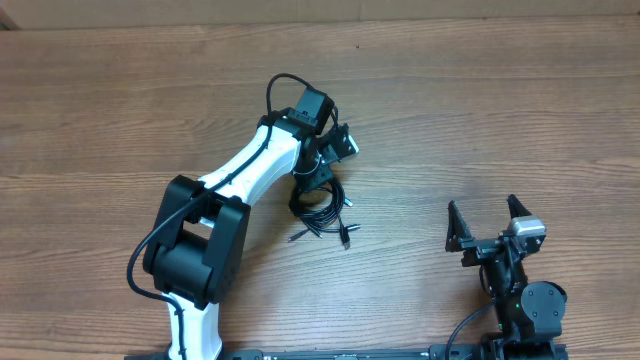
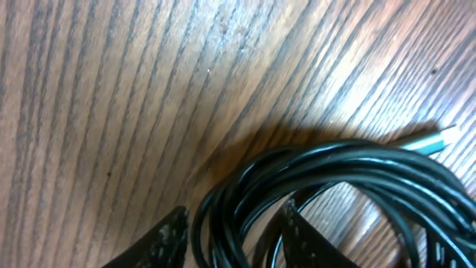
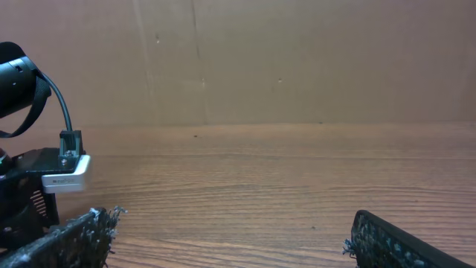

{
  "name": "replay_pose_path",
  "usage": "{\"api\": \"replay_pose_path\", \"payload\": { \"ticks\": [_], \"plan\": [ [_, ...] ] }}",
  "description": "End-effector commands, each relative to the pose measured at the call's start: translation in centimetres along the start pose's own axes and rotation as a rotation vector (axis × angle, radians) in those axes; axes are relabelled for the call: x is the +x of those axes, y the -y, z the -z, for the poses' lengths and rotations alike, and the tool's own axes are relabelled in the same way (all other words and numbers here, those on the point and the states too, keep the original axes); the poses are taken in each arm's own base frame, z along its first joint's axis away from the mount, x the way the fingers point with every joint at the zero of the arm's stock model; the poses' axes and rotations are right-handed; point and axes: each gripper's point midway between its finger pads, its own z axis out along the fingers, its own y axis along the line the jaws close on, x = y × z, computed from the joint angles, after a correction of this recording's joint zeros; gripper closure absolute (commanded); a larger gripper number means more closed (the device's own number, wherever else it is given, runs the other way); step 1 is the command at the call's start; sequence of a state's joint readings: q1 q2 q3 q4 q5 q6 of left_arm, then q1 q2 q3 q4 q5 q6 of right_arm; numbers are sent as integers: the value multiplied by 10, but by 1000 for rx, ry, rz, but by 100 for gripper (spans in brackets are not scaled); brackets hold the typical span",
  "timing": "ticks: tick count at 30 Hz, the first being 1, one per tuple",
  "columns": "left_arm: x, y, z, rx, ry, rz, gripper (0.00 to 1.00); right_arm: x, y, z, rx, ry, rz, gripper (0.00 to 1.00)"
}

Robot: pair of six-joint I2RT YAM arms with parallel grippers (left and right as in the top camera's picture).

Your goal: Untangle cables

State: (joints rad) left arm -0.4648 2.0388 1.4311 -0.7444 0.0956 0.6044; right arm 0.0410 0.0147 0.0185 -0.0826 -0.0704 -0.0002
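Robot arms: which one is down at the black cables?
The left arm, the white one reaching out, with its jaws around strands of the cables. The right arm sits back at the table edge, jaws wide and empty.

one cable tangle [image 1: 322, 212], two arms [image 1: 245, 170] [image 1: 515, 275]

**My left arm** [image 1: 250, 165]: a white tubular link with bulky black joint housings [image 1: 195, 245] toward 7 o'clock. A thick black wire [image 1: 272, 92] loops at 12 o'clock beside the black wrist camera block [image 1: 312, 103].

**My left gripper** [image 2: 234, 242]: two dark, wedge-shaped fingers [image 2: 167, 238].

**My right arm** [image 1: 525, 305], at 5 o'clock of the overhead view: black throughout, with a silver-white wrist module [image 1: 524, 230].

**My right gripper** [image 3: 230, 246]: black fingers [image 3: 67, 242] with rough, frayed facings.
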Motion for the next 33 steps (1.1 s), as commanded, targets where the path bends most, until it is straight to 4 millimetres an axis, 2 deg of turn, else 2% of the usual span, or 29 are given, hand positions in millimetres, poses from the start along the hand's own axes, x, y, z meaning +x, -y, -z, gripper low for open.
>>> {"api": "replay_pose_path", "payload": {
  "ticks": [1, 12, 19, 27, 29, 30, 32, 33],
  "plan": [
    [2, 7, -7, 43, -1, 37, 56, 2, 1, 0, 5, 5, 5, 0],
    [-1, 5, -7, 35, 11, 35, 53, 2, 1, 0, 5, 5, 5, 0],
    [1, 6, -9, 37, 8, 35, 58, 2, 1, 0, 5, 5, 5, 0],
    [16, 15, -23, 50, -18, 38, 59, 2, 1, 0, 5, 5, 5, 0],
    [19, 14, -24, 41, -27, 38, 72, 2, 1, 0, 5, 5, 5, 0],
    [20, 12, -24, 29, -33, 38, 85, 2, 1, 0, 5, 5, 5, 0],
    [20, 7, -24, 7, -37, 38, 96, 2, 1, 0, 5, 5, 5, 0],
    [20, 5, -24, -7, -37, 44, 96, 2, 1, 0, 5, 5, 5, 0]
  ]
}}
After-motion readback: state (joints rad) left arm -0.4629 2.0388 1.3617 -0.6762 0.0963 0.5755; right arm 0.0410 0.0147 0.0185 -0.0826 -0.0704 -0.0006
